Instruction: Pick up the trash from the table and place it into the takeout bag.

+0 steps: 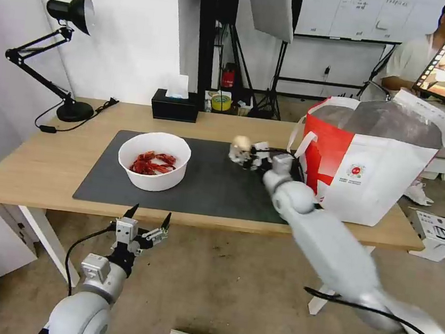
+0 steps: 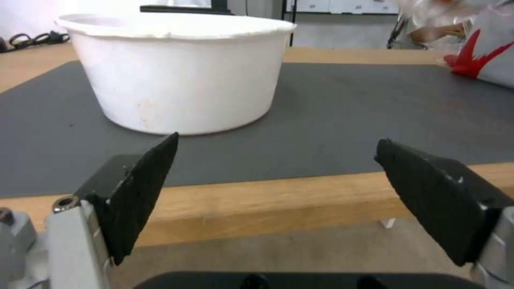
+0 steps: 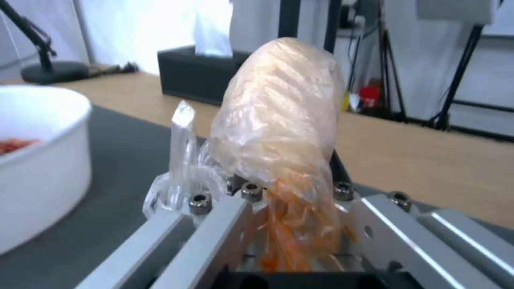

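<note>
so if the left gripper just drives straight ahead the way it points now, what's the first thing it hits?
Probably the table edge: the open left gripper sits at about that height, just in front. If it clears, the white bowl is next, slightly off-centre.

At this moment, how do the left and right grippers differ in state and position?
The left gripper is open and holds nothing, its jaws spread wide; the right gripper is shut on the plastic-wrapped beige lump. The left gripper hangs off the table's near edge, facing the white bowl; the right gripper reaches over the dark mat, beside the takeout bag. Both point toward the table.
</note>
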`<state>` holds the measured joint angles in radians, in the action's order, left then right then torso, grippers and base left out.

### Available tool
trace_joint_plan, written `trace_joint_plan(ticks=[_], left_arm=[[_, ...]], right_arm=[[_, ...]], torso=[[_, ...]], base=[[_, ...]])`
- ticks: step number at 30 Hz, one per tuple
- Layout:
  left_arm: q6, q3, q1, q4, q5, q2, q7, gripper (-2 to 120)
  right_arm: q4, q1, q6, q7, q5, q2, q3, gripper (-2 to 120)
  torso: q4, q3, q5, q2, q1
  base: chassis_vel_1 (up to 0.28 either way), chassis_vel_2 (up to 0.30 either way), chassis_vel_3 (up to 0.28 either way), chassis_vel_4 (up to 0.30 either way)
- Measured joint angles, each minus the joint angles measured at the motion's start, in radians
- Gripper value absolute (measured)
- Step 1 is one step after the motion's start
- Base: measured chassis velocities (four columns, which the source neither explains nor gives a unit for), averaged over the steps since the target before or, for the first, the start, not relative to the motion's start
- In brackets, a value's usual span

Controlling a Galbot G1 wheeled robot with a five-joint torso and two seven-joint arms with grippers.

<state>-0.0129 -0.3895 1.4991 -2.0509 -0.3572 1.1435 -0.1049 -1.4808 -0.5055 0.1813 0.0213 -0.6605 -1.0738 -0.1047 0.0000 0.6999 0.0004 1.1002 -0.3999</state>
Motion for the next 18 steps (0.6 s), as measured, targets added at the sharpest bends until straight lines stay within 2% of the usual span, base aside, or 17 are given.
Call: trace_joint_plan(ticks=[5, 6, 9, 18], left_arm=[[0.001, 0.005, 0.001, -0.003, 0.004, 0.007, 0.0, 100], [0.001, 0.005, 0.001, -0.003, 0.004, 0.007, 0.0, 100], [0.001, 0.007, 0.005, -0.008, 0.007, 0.011, 0.0, 100], [0.001, 0.005, 0.01, -0.014, 0.008, 0.009, 0.0, 100]], right_arm=[[-0.159, -0.059, 0.004, 0.046, -0.042, 0.082, 0.064, 7], [-0.159, -0.059, 0.004, 0.046, -0.042, 0.082, 0.064, 7], [-0.25, -0.066, 0.019, 0.092, -0.069, 0.126, 0.135, 7], [-0.321, -0.033, 0.066, 0.197, -0.132, 0.206, 0.257, 6]], torso=[[-0.0002, 0.0, -0.0001, 0.0, 0.0], [-0.0002, 0.0, -0.0001, 0.0, 0.0], [0.0001, 0.0, -0.0005, 0.0, 0.0], [0.0001, 0.0, -0.0002, 0.0, 0.0]], base=[[0.0, 0.0, 0.0, 0.0], [0.0, 0.0, 0.0, 0.0], [0.0, 0.0, 0.0, 0.0], [0.0, 0.0, 0.0, 0.0]])
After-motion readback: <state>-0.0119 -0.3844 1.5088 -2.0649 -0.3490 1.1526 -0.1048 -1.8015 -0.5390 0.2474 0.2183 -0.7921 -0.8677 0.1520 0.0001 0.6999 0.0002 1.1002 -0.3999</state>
